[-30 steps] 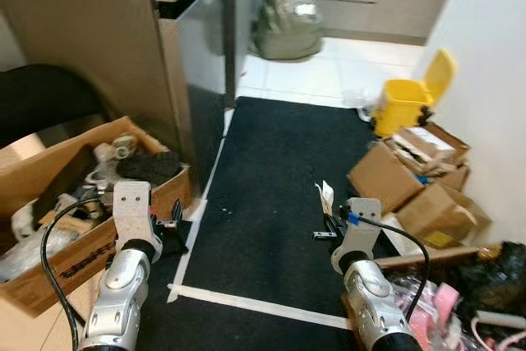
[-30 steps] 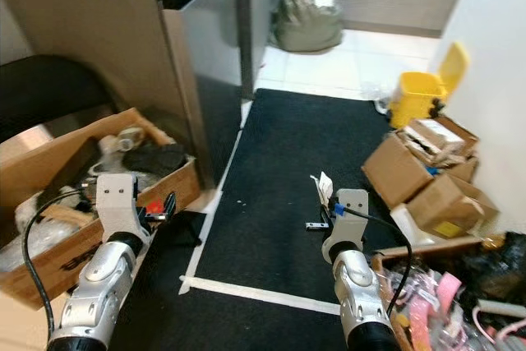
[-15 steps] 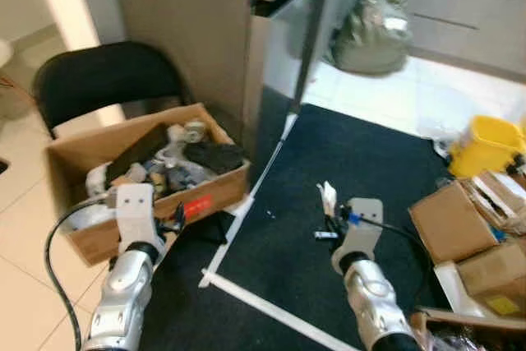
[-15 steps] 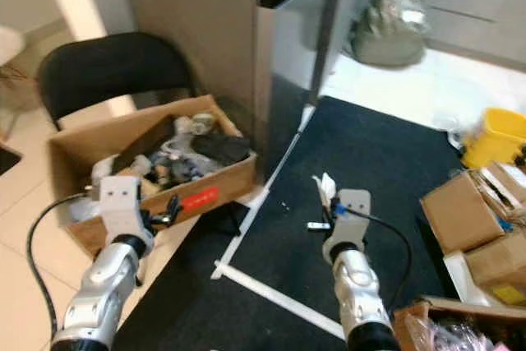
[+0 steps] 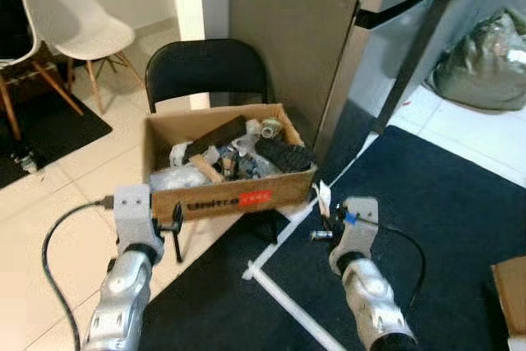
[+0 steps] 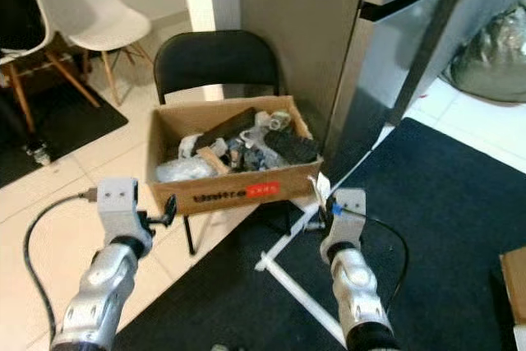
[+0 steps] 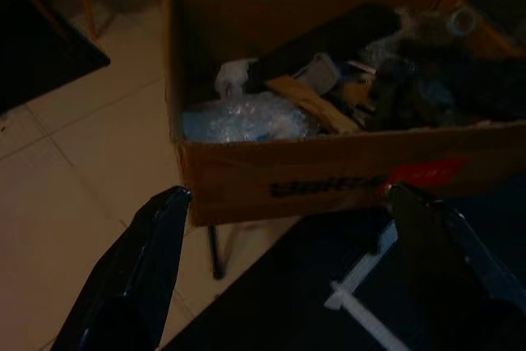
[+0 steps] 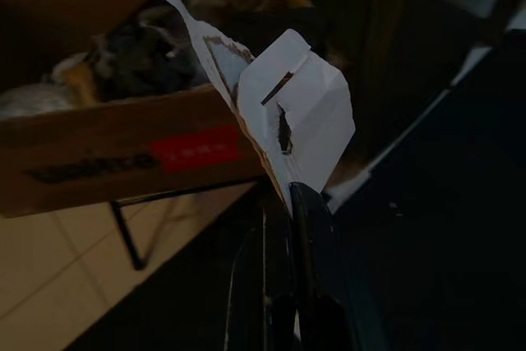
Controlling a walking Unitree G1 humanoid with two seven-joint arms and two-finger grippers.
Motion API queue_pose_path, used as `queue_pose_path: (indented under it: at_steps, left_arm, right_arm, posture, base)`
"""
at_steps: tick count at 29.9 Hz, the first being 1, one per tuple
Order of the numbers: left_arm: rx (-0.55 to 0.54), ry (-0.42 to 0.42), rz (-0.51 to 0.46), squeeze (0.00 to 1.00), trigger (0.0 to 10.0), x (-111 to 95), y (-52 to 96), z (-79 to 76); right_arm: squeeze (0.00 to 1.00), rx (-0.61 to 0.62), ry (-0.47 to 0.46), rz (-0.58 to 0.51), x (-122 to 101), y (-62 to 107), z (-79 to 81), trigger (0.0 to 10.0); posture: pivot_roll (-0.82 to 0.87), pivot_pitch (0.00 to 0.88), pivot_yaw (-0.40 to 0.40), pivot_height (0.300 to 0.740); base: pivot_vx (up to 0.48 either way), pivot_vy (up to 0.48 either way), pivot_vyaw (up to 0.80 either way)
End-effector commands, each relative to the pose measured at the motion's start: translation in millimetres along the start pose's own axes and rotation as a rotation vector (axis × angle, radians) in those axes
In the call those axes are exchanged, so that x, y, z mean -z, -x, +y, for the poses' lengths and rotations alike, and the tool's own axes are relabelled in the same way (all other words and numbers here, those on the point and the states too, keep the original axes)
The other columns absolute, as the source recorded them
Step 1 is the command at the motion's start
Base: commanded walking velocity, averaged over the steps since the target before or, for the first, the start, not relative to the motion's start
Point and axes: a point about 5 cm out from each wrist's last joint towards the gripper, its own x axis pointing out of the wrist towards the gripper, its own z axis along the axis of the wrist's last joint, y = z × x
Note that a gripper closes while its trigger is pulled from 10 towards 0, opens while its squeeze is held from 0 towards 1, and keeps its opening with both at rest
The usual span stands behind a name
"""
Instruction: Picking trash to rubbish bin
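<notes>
Partly shadowed paper scrap [image 8: 300, 113] in right hand [image 8: 283, 203].

— Where are the two arms?

— Both silver forearms reach forward and up from the lower edge of the head views, side by side and well apart, each trailing a black cable.

— And the left gripper [image 5: 175, 223]?

— Its black fingers [image 7: 144, 269] stand spread wide, nothing between them.

— The right gripper [image 8: 283, 203]?

— Its two fingers are pressed together, pinching the lower edge of a torn scrap of white paper [image 8: 292, 117] that stands up from the fingertips and curls away beyond them.
</notes>
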Motion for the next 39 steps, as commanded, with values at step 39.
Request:
queue_pose_path:
  at_steps: [39]
  left_arm:
    - [0.055, 0.014, -0.001, 0.0, 10.0, 1.6, 2.3, -6.9]
  right_arm:
    - [0.0, -0.002, -0.035, 0.003, 2.7, 1.2, 3.6, 10.0]
  posture:
    - [0.08, 0.09, -0.045, 0.74]
  base:
    - [0.242, 0.0, 0.02]
